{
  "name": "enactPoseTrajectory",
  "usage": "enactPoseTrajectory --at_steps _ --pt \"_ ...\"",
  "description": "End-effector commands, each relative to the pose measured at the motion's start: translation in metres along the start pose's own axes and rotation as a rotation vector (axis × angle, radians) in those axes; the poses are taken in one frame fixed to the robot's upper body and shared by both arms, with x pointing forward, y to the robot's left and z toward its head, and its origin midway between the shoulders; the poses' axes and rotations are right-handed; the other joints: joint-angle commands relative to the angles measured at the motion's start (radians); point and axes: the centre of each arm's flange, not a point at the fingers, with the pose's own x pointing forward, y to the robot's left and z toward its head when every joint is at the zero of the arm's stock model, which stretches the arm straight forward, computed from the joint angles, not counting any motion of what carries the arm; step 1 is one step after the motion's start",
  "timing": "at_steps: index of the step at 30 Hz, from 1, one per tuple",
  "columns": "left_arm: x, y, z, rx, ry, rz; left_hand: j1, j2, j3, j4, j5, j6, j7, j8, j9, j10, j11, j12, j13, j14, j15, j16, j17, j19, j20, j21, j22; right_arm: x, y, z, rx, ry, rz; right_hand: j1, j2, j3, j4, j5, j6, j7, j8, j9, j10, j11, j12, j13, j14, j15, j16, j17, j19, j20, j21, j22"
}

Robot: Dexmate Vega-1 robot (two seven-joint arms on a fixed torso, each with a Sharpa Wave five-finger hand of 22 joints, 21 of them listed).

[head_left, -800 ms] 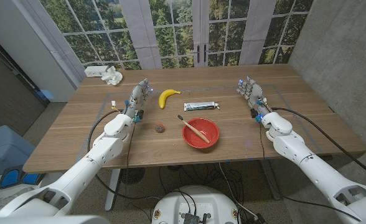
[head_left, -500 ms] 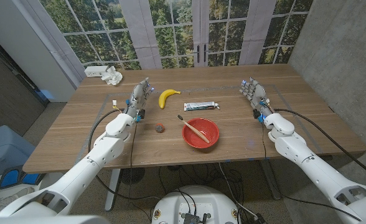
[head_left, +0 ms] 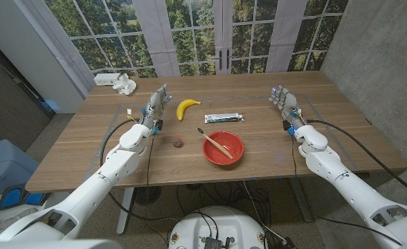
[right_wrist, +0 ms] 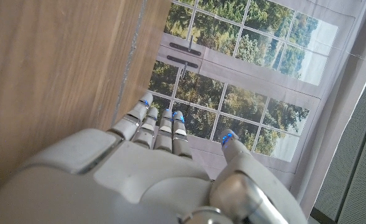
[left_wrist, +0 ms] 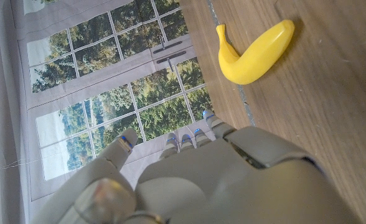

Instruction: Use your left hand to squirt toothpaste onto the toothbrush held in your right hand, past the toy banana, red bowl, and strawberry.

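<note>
A toothpaste tube point(head_left: 225, 118) lies at the table's middle, behind a red bowl point(head_left: 223, 147). A wooden toothbrush point(head_left: 217, 143) rests slanted in the bowl, its head over the bowl's left rim. A yellow toy banana point(head_left: 187, 107) point(left_wrist: 254, 52) lies left of the tube, and a small strawberry point(head_left: 177, 142) sits left of the bowl. My left hand point(head_left: 155, 107) point(left_wrist: 201, 180) stands open left of the banana, fingers spread, holding nothing. My right hand point(head_left: 286, 105) point(right_wrist: 158, 168) is open at the table's right side, well apart from the bowl.
A white power strip and crumpled white cloth point(head_left: 124, 84) sit at the table's far left corner. Windows stand behind the table's far edge. Bare wood point(head_left: 259, 90) lies between the two hands and behind the tube.
My right hand has drifted slightly to the right and away from me. My left hand has shifted a little toward the far side. The objects have not moved.
</note>
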Motion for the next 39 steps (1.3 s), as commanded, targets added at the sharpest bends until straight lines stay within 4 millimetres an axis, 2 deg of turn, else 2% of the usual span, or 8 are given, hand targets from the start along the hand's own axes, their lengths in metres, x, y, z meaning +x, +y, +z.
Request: enactPoseTrajectory --at_steps 1,9,24,39 --pt "0.003 -0.001 0.0 0.016 0.007 -0.005 0.0 0.05 0.0 -0.009 -0.002 0.01 -0.002 0.004 0.004 0.004 0.001 0.007 0.005 0.003 -0.018 0.0 0.003 0.008 -0.022 0.008 0.002 -0.009 0.008 0.015 -0.119 -0.031 -0.016 0.008 -0.008 0.004 -0.013 -0.002 0.005 0.006 0.003 0.002 0.008 0.006 0.009 0.004 0.004 -0.001 0.001 0.001 0.006 0.004 -0.006 0.002" --pt "0.006 0.0 0.001 0.018 0.002 -0.011 0.0 0.05 0.0 -0.013 -0.003 0.015 -0.003 0.005 0.005 0.008 0.002 0.008 0.005 0.006 -0.019 0.0 0.003 0.012 -0.017 0.009 0.002 -0.022 0.011 0.024 -0.166 -0.04 -0.045 0.015 -0.006 0.005 -0.026 -0.004 0.02 0.0 0.007 0.002 0.021 0.002 0.012 0.005 0.009 -0.01 0.002 -0.002 0.011 0.0 -0.009 0.002" --pt "0.005 0.002 0.003 0.024 -0.005 -0.01 -0.002 0.048 -0.001 -0.02 -0.005 0.024 -0.004 0.005 0.005 0.015 -0.001 0.009 0.004 0.013 -0.022 0.0 0.003 0.019 -0.011 0.01 0.003 -0.039 0.021 0.036 -0.263 -0.043 -0.06 0.023 -0.001 0.005 -0.041 -0.004 0.034 -0.002 0.009 0.002 0.037 0.004 0.016 0.005 0.019 -0.006 0.005 -0.004 0.02 0.001 -0.013 0.003" --pt "0.004 0.0 0.001 0.02 -0.005 -0.02 -0.004 0.045 -0.002 -0.027 -0.008 0.027 -0.006 0.003 0.005 0.018 -0.002 0.007 0.004 0.017 -0.023 -0.001 0.003 0.022 -0.007 0.01 0.003 -0.055 0.041 0.044 -0.348 -0.064 -0.051 0.029 0.005 0.004 -0.053 -0.004 0.042 -0.007 0.008 0.003 0.05 0.001 0.018 0.007 0.03 -0.009 0.009 -0.005 0.03 0.003 -0.016 0.004"
